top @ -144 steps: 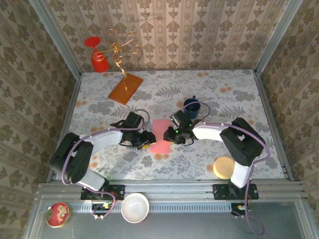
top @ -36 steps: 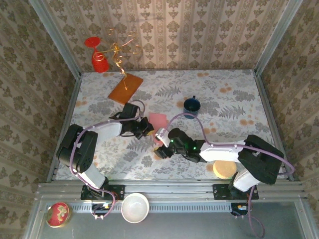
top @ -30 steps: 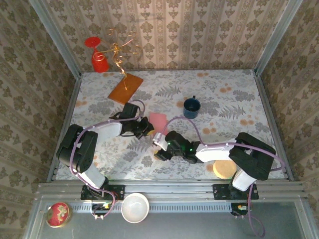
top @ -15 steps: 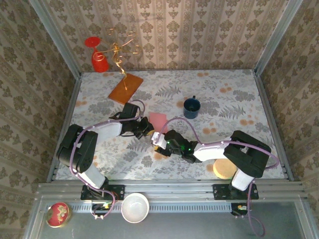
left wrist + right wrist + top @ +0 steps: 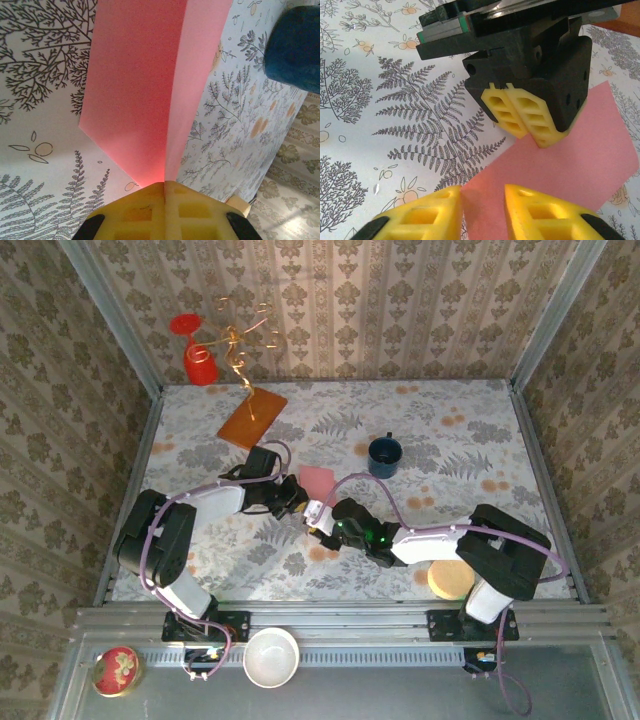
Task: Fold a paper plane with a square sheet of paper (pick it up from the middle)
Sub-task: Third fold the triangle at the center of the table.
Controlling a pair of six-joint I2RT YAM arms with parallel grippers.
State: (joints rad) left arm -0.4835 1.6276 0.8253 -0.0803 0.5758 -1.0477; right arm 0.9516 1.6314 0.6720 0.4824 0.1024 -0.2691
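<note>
The sheet of paper is pink-red and folded along a centre crease, lying left of the table's middle. In the left wrist view the sheet of paper rises in two flaps from my left gripper, which is shut on the crease. From above, the left gripper sits at the paper's near left edge. My right gripper is just in front of it. In the right wrist view the right gripper stands open with a corner of the sheet of paper between its fingers, facing the left gripper.
A blue cup stands right of the paper, close by in the left wrist view as the blue cup. An orange-brown board lies at the back left near a red cup. A tan disc sits front right.
My right gripper has crept away from the near edge toward the paper's near corner, and its fingers have drawn closer together. The left gripper has shifted and closed on the paper.
</note>
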